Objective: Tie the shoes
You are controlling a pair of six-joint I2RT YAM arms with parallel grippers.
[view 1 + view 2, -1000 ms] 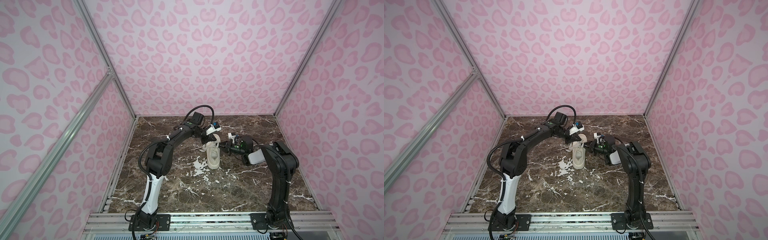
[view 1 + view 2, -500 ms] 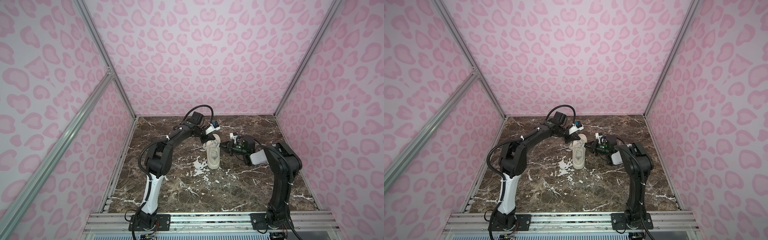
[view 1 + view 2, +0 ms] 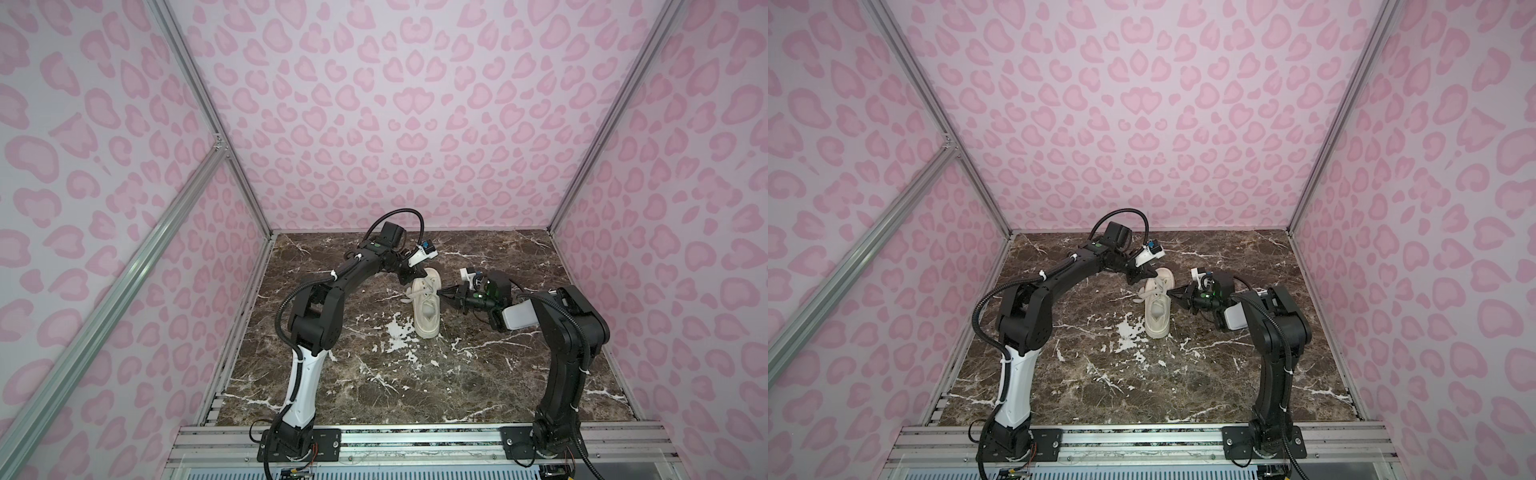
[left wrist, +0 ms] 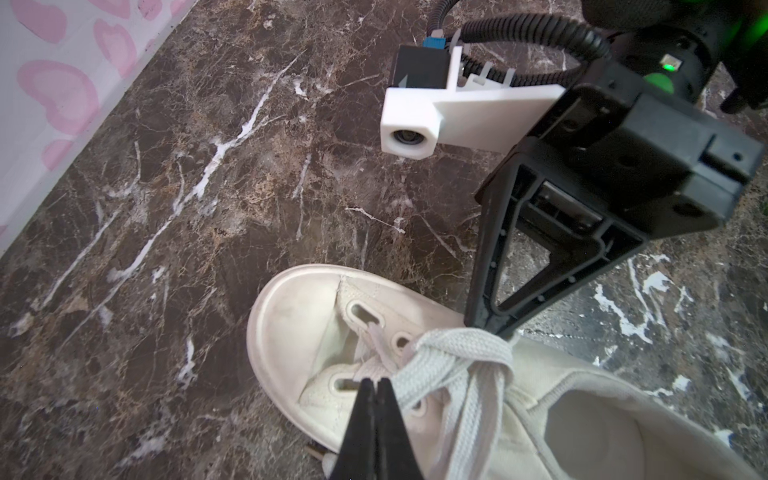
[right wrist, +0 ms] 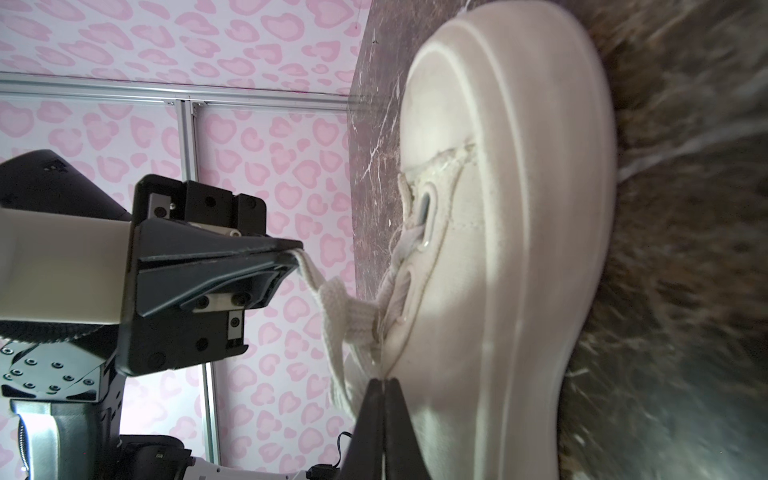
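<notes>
Your cream platform sneaker (image 3: 426, 309) sits on the dark marble counter (image 3: 374, 386), toe toward the back wall; left hand (image 3: 417, 275) and right hand (image 3: 440, 292) flank it, each clenched on flat cream lace (image 4: 457, 361), so pull crosswise to its length

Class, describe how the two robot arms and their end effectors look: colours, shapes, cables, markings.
Left arm: black with a white lower link; a ribbed black cable loops over its wrist. Right arm: black with a pale grey forearm cover and green light. The left end effector and right end effector have black, tapering, open-frame triangular fingers.
</notes>
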